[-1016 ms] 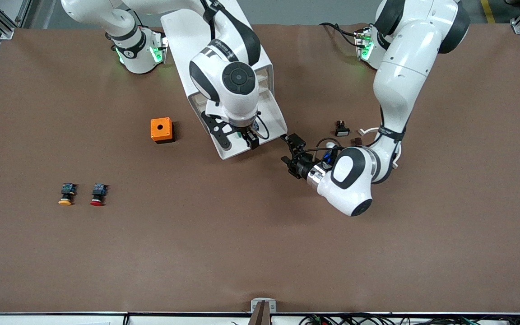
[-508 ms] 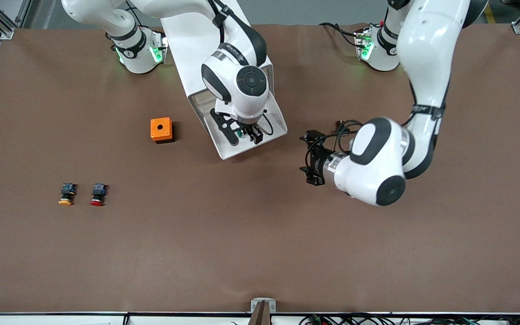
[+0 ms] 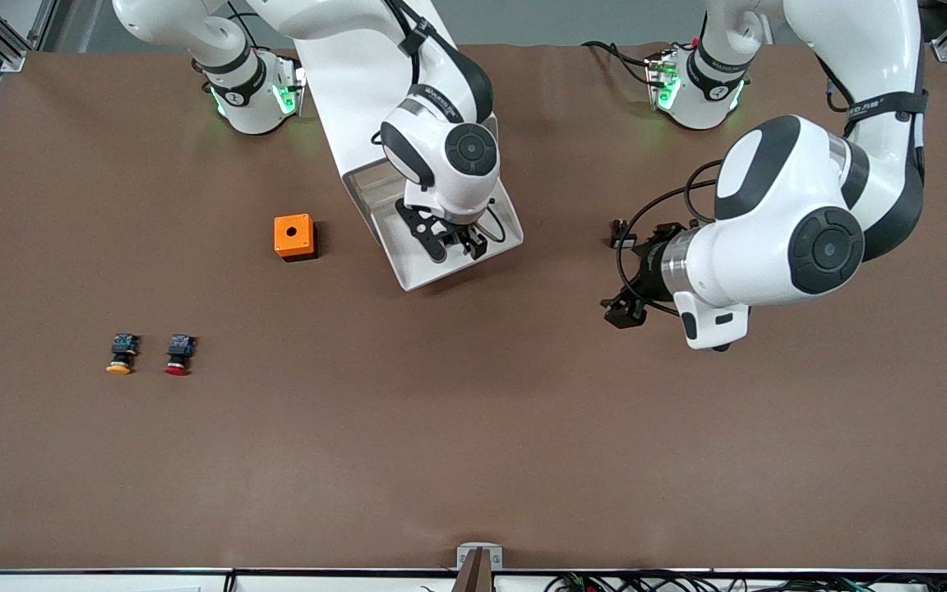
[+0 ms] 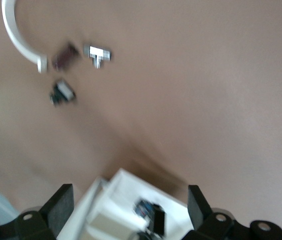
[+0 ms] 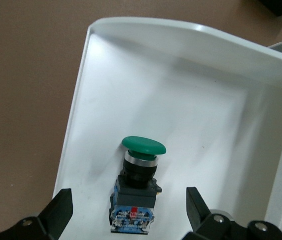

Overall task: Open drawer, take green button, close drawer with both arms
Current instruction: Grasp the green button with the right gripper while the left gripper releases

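With the drawer (image 3: 420, 247) pulled open, my right end effector (image 3: 459, 243) hovers spread wide over the green button (image 5: 140, 176) lying inside, while my left end effector (image 3: 623, 312), also wide, waits at its 3 o'clock above the bench (image 3: 473, 427).

The left wrist view looks down on the brown counter (image 4: 206, 100). The left gripper (image 4: 131, 212) has its two black fingers (image 4: 61, 205) spread wide apart, holding nothing. Between them lies the corner of a white drawer (image 4: 123, 187) with a blurred dark, bluish object (image 4: 151, 212) inside. Well apart from it on the counter sit a curved white piece (image 4: 18, 37), a small dark reddish part (image 4: 65, 56), a small white part (image 4: 97, 52) and a small black part (image 4: 62, 92), clustered together.
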